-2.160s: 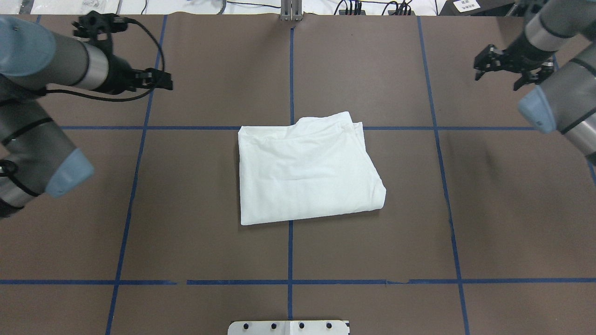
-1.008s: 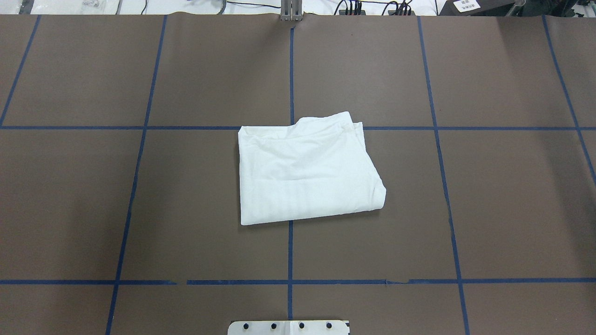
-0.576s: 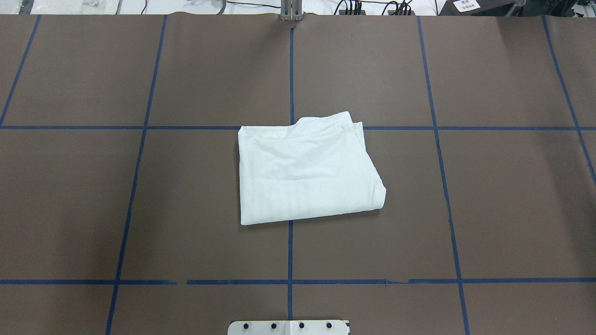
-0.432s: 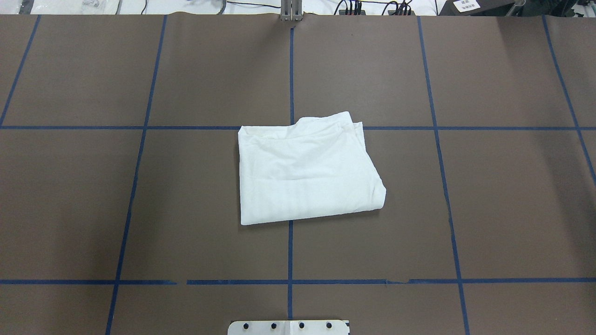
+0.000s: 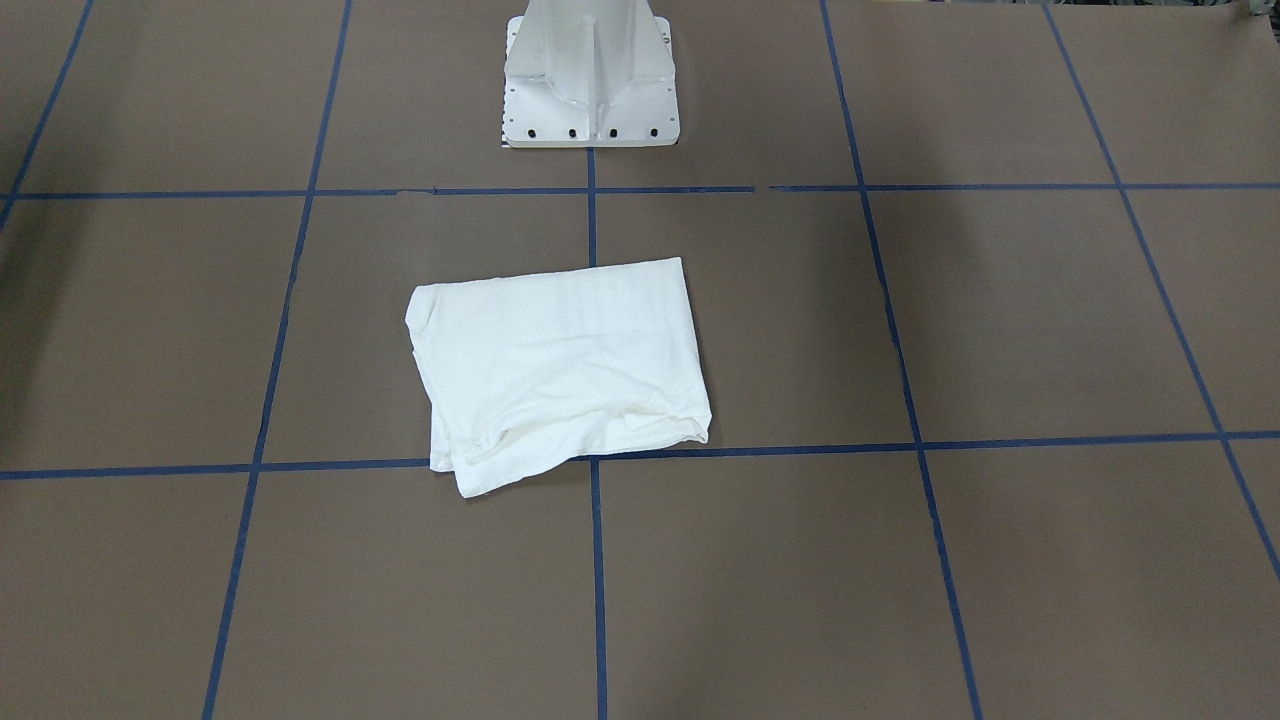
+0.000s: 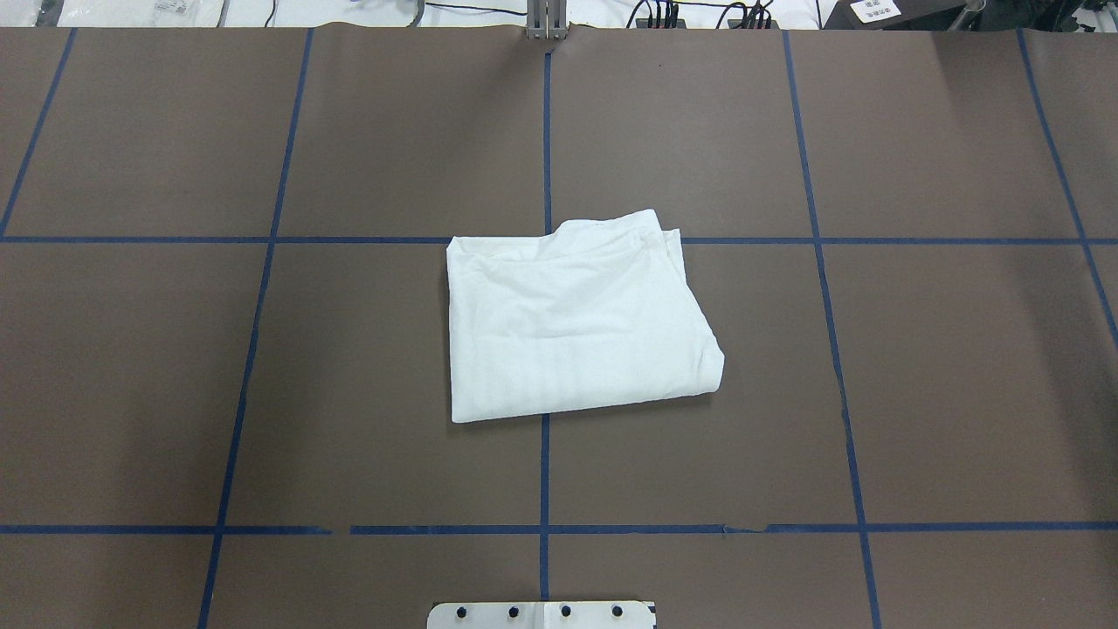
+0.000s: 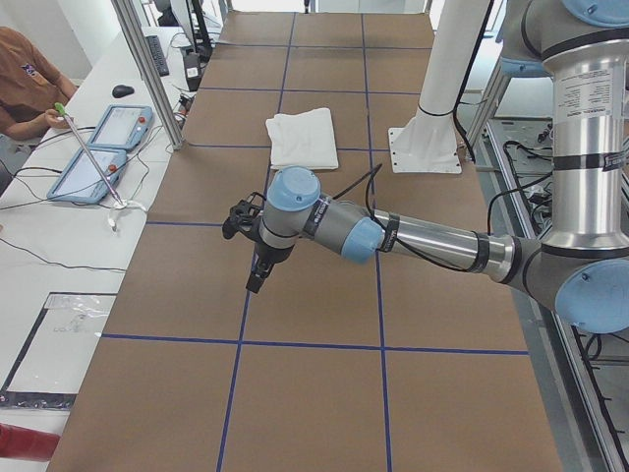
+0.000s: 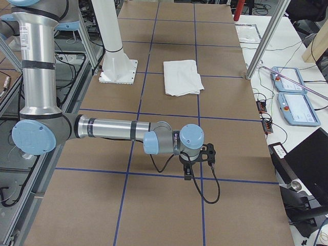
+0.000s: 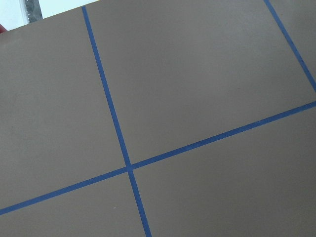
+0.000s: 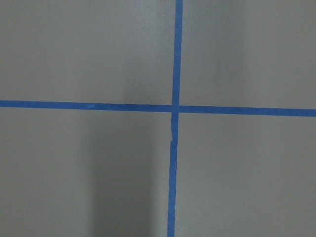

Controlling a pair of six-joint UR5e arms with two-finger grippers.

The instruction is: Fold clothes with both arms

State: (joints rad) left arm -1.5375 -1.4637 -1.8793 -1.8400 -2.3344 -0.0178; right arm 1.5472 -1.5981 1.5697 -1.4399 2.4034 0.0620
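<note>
T-shirt (image 5: 555, 370) first: from your side of the table (image 5: 1000, 300) you see it folded into a white, roughly rectangular packet near the middle, well apart from every edge. The white pedestal base (image 5: 590, 80) stands at the robot-side edge beyond it. Loose layers bunch at the packet's edge nearest you.

Overhead, you find the T-shirt (image 6: 576, 323) lying across a crossing of blue tape lines (image 6: 812, 131).

From the table's left end, the left gripper (image 7: 255, 283) hangs over bare table nearer that end, well apart from the T-shirt (image 7: 303, 136). You cannot tell from here how its jaws stand. A person (image 7: 25, 84) shows at the bench beside the table in that view.

From the right end, the right gripper (image 8: 188, 176) points down near a tape line, likewise well apart from the T-shirt (image 8: 182, 77). Its jaws cannot be judged either.

Each wrist camera gives you brown table and crossing blue tape, and the left one also a white surface past the table's edge.
</note>
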